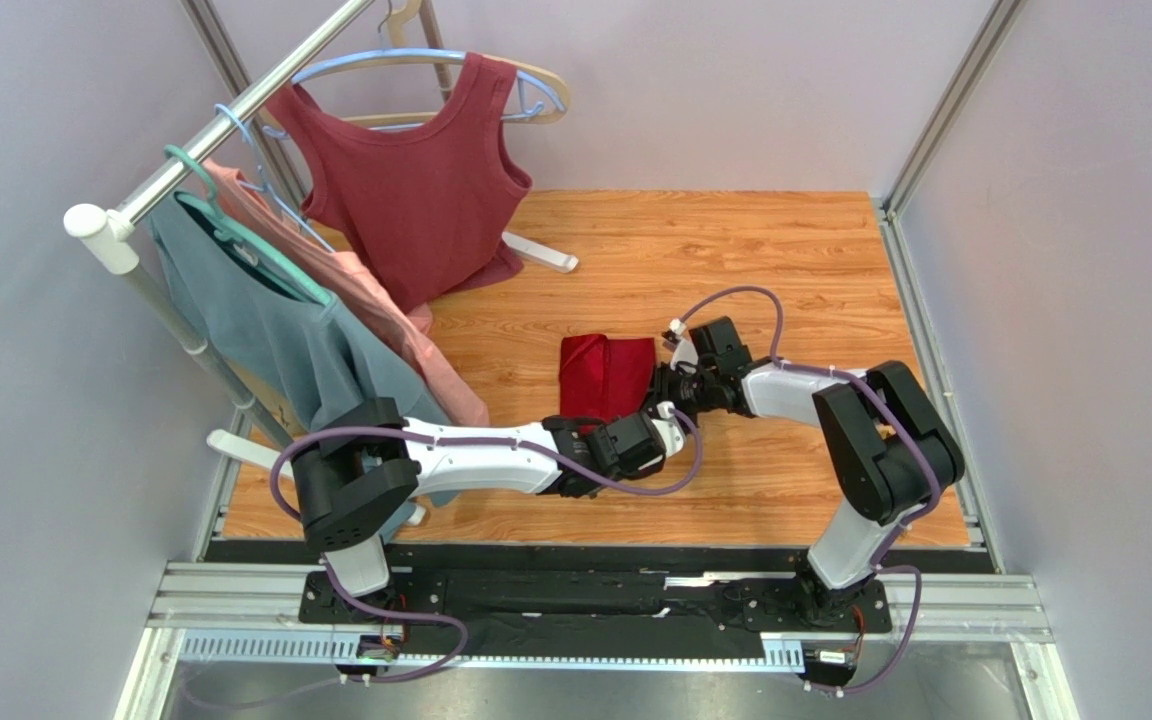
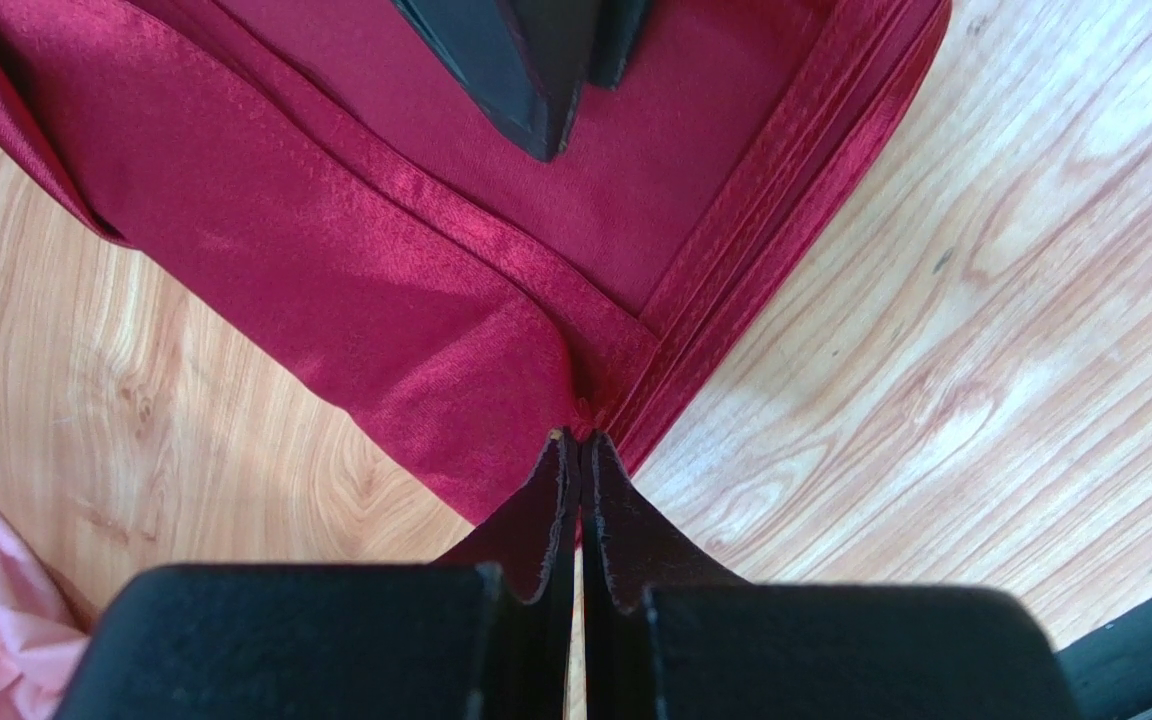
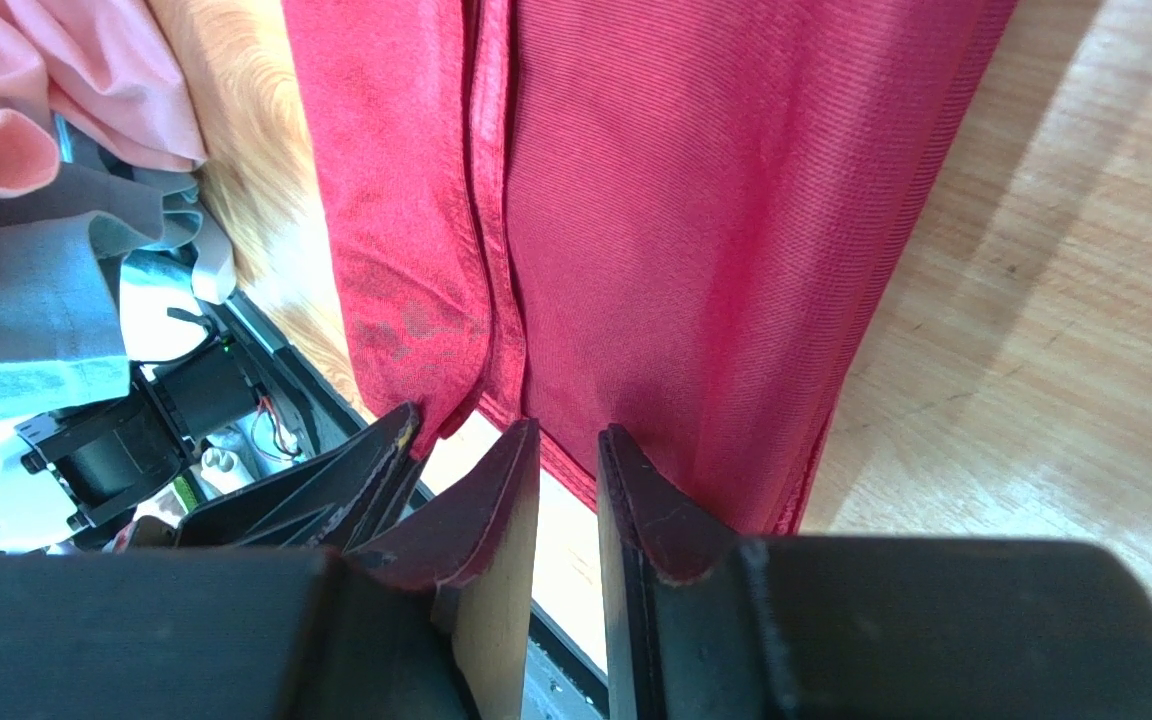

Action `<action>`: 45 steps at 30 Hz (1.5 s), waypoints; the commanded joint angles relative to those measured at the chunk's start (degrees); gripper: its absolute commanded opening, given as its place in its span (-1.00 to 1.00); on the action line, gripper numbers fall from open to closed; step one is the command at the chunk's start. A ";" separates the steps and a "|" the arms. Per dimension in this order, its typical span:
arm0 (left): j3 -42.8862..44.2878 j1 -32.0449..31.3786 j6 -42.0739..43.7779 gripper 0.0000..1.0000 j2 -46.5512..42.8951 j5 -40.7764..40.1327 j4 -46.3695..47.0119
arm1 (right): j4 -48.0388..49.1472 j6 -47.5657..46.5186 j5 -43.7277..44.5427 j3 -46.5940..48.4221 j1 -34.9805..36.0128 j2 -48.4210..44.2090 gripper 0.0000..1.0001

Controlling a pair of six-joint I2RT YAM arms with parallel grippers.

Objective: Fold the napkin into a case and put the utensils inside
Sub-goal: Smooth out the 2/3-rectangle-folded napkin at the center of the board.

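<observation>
On a wooden table (image 1: 778,255), the left claw (image 2: 579,438) pinches a red napkin (image 1: 605,375) by its corner; the right claw (image 3: 567,443) stands slightly apart at its edge.

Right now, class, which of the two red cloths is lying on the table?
The shiny crimson napkin, folded on the wooden table. The duller maroon top hangs from the clothes rail instead.

Top external: I look down from high behind the arm bases (image 1: 360,573), far off, over the whole wooden table (image 1: 778,255).
Left wrist: close over my left gripper (image 2: 582,440), facing the napkin (image 2: 387,270) corner.
Right wrist: close behind the right gripper (image 3: 569,438), facing the napkin's edge.
Shared: all three show the napkin.
</observation>
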 commanded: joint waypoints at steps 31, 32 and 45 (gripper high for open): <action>4.18 0.11 -5.24 -1.00 5.81 6.24 6.06 | -0.03 1.05 -6.08 6.26 -0.08 1.16 -0.51; 4.18 0.11 -5.33 -1.00 5.81 6.24 6.23 | -0.03 1.05 -6.62 7.84 0.00 2.29 -0.51; 3.47 0.11 -5.42 -1.00 5.19 5.36 6.41 | 6.99 5.00 -11.20 12.60 3.61 13.64 -0.53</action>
